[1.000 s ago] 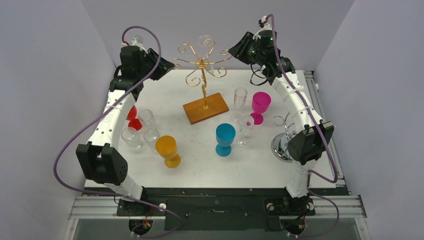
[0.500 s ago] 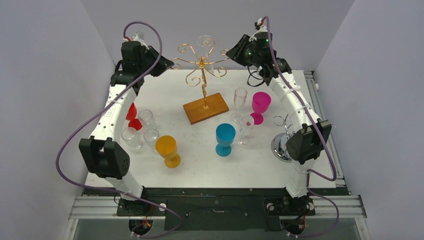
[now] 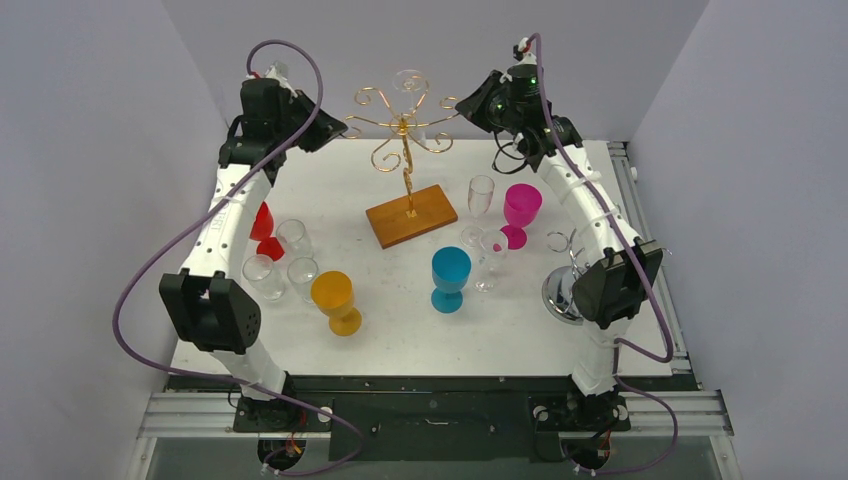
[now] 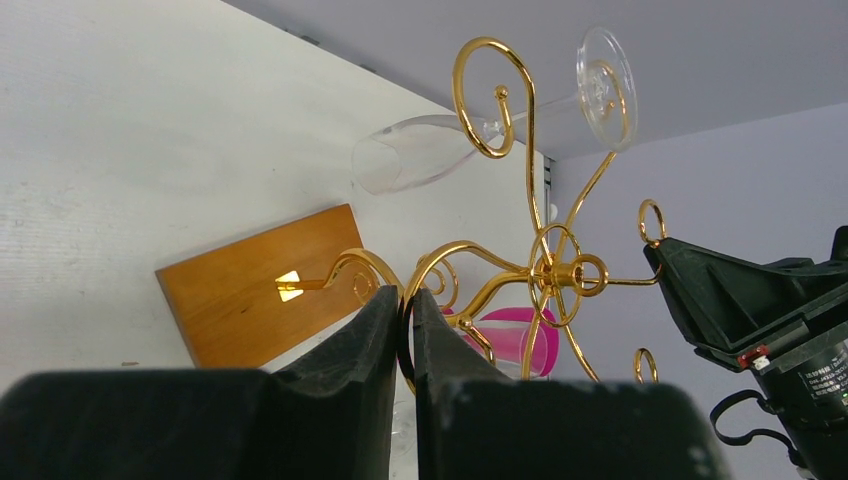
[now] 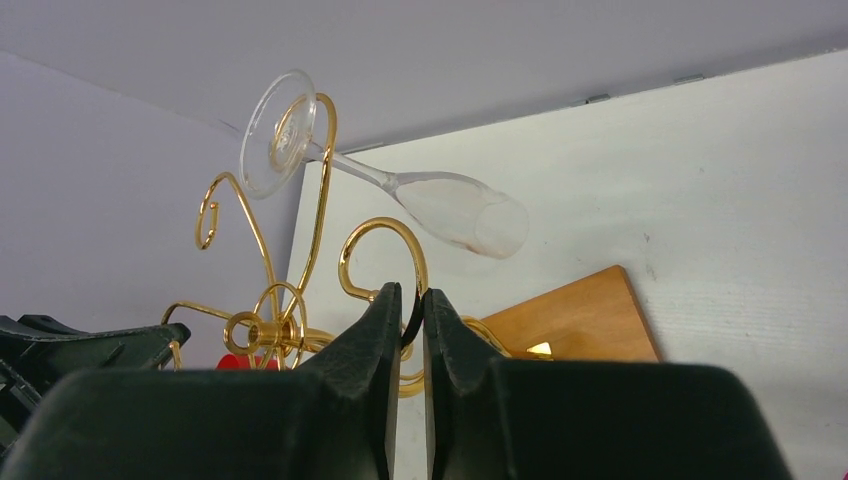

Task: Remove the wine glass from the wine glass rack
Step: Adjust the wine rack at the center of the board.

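The gold wine glass rack stands at the back of the table on its wooden base. A clear wine glass hangs by its foot from a rear curled arm, also visible in the left wrist view and the right wrist view. My left gripper is shut on a curled gold arm on the rack's left side. On the opposite side my right gripper is shut on another curl. Neither gripper touches the glass.
A chrome stand sits at the right edge under the right arm. An orange goblet, blue goblet, magenta goblet, red glass and several clear glasses stand in front of the rack.
Both grippers stayed almost in place at the rack and shut on its curled arms. The rack and the glass have stayed in place.
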Motion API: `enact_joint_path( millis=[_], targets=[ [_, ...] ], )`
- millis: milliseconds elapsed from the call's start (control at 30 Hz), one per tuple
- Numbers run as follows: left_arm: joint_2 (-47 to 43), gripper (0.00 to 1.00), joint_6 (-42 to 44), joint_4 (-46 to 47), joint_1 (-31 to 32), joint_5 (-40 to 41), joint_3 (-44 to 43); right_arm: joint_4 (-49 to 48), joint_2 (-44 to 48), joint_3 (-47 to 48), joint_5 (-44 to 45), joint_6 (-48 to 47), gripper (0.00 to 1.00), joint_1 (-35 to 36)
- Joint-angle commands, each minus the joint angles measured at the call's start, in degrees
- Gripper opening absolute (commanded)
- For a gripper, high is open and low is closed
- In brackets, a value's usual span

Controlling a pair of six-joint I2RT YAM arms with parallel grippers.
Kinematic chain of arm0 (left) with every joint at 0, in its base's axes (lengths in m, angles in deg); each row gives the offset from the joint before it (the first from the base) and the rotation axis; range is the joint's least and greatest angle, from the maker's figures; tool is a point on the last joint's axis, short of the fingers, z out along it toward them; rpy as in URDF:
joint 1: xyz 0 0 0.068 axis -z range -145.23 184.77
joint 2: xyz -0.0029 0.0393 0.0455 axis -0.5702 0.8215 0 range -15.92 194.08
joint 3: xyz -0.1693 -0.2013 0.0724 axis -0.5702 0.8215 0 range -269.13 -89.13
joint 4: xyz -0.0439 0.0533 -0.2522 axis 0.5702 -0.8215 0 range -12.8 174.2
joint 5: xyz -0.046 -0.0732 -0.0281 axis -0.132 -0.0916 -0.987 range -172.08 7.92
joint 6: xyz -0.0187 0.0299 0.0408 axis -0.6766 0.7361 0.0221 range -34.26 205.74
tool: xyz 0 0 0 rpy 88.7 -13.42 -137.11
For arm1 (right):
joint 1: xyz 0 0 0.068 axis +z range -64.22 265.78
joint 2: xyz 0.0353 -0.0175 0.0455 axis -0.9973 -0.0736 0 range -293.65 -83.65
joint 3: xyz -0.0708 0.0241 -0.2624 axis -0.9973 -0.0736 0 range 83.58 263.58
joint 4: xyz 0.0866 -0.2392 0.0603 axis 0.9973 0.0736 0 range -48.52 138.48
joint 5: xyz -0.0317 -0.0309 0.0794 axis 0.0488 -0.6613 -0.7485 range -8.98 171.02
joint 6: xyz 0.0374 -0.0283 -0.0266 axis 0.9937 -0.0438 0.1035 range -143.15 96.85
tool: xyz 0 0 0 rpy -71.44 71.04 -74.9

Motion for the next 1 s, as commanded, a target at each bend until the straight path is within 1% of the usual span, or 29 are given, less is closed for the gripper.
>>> enact_joint_path(
  millis=[0,300,800,967],
  targets=[
    [1.7,0.00,2.4,-0.6,-1.6,1.3,-6.0,-0.8,0.7,-0.6,-0.1,-0.2,0.00,1.7],
    [5.6,0.00,3.1,-4.3,-1.7,2.1,-15.3,-0.6,2.4,-1.0,-1.0,2.3,0.00,3.0],
    [9.7,0.00,3.7,-7.3,-1.9,1.7,-23.8,-0.9,5.3,-3.3,-2.3,4.4,0.00,4.4],
    [11.6,0.00,3.9,-9.7,-1.9,1.9,-28.5,-1.7,6.1,-4.7,-3.1,5.8,0.00,4.8]
  ],
)
